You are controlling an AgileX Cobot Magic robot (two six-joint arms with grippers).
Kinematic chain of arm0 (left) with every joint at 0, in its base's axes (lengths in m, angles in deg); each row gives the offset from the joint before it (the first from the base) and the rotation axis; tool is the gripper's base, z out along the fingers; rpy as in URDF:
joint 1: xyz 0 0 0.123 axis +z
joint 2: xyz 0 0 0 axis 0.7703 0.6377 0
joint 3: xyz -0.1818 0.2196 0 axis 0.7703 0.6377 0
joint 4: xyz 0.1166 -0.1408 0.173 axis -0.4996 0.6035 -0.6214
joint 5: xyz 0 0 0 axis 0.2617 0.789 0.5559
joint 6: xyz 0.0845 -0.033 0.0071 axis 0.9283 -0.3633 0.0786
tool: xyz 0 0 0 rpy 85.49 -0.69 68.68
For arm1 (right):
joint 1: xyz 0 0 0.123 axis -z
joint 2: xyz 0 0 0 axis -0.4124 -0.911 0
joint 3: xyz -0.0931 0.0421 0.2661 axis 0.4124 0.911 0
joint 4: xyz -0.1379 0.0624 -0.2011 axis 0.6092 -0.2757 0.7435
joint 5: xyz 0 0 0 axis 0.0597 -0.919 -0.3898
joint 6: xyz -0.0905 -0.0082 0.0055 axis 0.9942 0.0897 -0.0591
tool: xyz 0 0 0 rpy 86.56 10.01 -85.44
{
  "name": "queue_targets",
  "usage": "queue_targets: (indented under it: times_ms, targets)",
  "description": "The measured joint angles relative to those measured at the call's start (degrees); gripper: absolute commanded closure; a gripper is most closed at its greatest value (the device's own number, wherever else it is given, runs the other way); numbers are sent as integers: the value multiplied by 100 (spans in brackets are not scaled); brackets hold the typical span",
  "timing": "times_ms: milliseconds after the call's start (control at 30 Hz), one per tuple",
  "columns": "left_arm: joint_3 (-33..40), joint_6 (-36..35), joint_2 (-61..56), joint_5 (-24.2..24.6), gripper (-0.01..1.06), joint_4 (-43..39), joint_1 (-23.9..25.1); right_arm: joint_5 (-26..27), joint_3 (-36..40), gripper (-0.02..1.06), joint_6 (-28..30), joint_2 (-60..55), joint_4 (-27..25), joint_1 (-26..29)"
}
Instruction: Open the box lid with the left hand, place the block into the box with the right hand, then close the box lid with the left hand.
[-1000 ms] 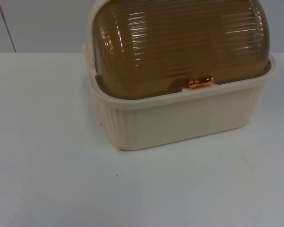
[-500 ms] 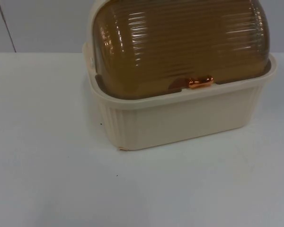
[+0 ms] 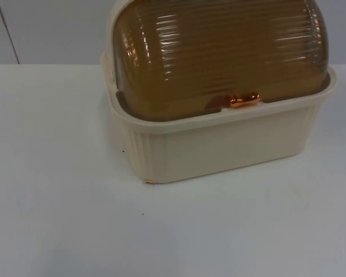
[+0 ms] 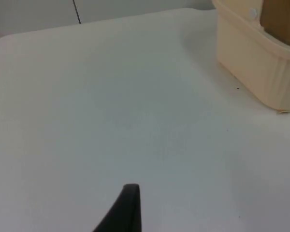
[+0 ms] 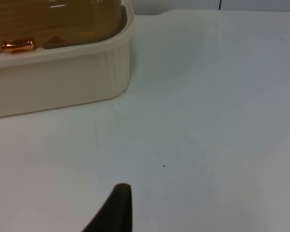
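The white table top [image 3: 57, 202] runs back to the grey partition wall [image 3: 46, 32]. On it, toward the far side, stands the cream ribbed box [image 3: 219, 147], the largest thing on the table. Its amber ribbed dome lid [image 3: 219, 52] is down and closed over the box (the front edge sits inside the rim). A small copper-coloured handle [image 3: 244, 100] sits at the middle of the lid's front edge, just above the box rim.

The left gripper [image 4: 125, 212] hangs above bare table, well apart from the box corner [image 4: 261, 63] that its wrist view catches; one black fingertip is visible, and I cannot tell whether the fingers are apart or together. The right gripper [image 5: 113, 210] likewise hangs over bare table, apart from the box's front wall [image 5: 53, 82] and the handle [image 5: 18, 46]; its finger state cannot be told either.
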Motion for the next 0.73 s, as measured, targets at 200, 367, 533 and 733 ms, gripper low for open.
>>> queue_targets:
  times_ms: [200, 367, 533, 733]
  targets:
    - [0, 0, 0, 0, 0, 0, 0, 0, 0, 0, 0, 0, 0, 0]
    - [0, 0, 0, 0, 0, 0, 77, 0, 0, 0, 0, 0, 0, 0]
    - [0, 0, 0, 0, 0, -10, 455, 4, 0, 0, 0, 23, 0, 0]
    - [0, 0, 0, 0, 0, -21, 980, 4, 0, 0, 0, 48, 0, 0]
